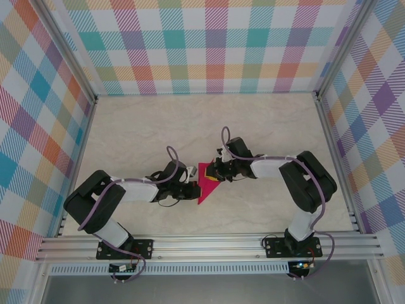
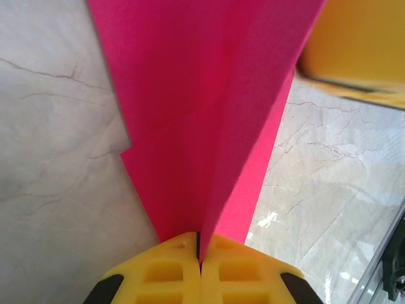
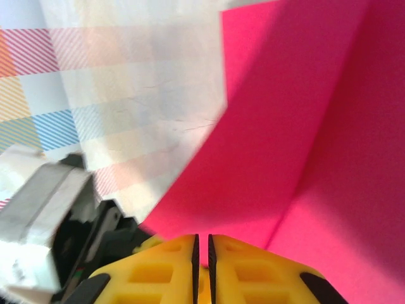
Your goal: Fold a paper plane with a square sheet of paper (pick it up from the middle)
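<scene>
The square sheet of paper (image 1: 203, 192) is a magenta-pink folded piece, triangular from above, held up at the table's middle between both grippers. My left gripper (image 1: 193, 189) is shut on its lower end; in the left wrist view the yellow jaws (image 2: 200, 244) pinch a crease of the paper (image 2: 202, 95), which fans upward. My right gripper (image 1: 216, 172) is at the paper's upper right edge. In the right wrist view its jaws (image 3: 202, 239) stand a thin slit apart with pink in the slit, and the paper (image 3: 304, 126) rises as a creased wall beyond them.
The marble-patterned tabletop (image 1: 158, 126) is fenced by checked walls (image 1: 215, 44) on three sides and a metal rail (image 1: 209, 244) at the near edge. A yellow finger of the right gripper (image 2: 354, 44) blurs the left wrist view's top right. The left arm's wrist (image 3: 44, 221) is close at left.
</scene>
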You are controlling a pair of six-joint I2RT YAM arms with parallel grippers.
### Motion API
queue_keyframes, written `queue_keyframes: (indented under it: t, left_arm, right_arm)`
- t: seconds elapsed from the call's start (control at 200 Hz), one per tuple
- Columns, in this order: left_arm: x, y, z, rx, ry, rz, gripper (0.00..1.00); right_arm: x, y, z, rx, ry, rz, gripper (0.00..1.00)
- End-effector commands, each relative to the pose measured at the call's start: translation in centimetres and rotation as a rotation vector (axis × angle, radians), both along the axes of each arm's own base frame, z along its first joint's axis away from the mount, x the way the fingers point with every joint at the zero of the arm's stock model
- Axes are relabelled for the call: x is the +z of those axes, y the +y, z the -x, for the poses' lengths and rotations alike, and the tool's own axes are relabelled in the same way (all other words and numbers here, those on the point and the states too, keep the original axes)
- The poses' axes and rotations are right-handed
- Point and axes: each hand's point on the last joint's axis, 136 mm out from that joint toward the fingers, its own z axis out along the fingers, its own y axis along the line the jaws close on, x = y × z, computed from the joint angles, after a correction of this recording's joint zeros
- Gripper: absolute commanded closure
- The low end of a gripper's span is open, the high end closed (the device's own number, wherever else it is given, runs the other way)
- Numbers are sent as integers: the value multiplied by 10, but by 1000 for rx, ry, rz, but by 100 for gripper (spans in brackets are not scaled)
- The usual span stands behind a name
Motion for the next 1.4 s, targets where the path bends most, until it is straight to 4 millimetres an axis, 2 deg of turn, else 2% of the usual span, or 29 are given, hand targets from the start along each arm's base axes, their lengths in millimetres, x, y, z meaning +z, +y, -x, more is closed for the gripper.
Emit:
queue_keyframes:
  t: [0.0,0.08,0.39,0.555,0.77,1.075,1.395]
  left_arm:
    - [-4,5,7,-52,38,-12,100]
    - [0,4,4,-82,23,-24,100]
    - [-1,0,3,-159,49,-46,100]
    - [-10,2,2,-108,69,-37,100]
    - [-11,2,6,-94,78,-18,100]
    - [-18,8,12,-104,101,-49,100]
    - [-17,7,10,-85,112,-47,100]
  right_arm:
    - [8,-3,6,22,-27,-21,85]
    - [9,-5,8,12,-29,-24,84]
    - [19,3,11,39,-9,-81,82]
    - [10,8,4,41,7,-72,83]
    - [3,16,-7,48,18,-69,83]
    - [-23,11,-12,25,59,23,83]
    - [-29,15,-14,42,64,15,83]
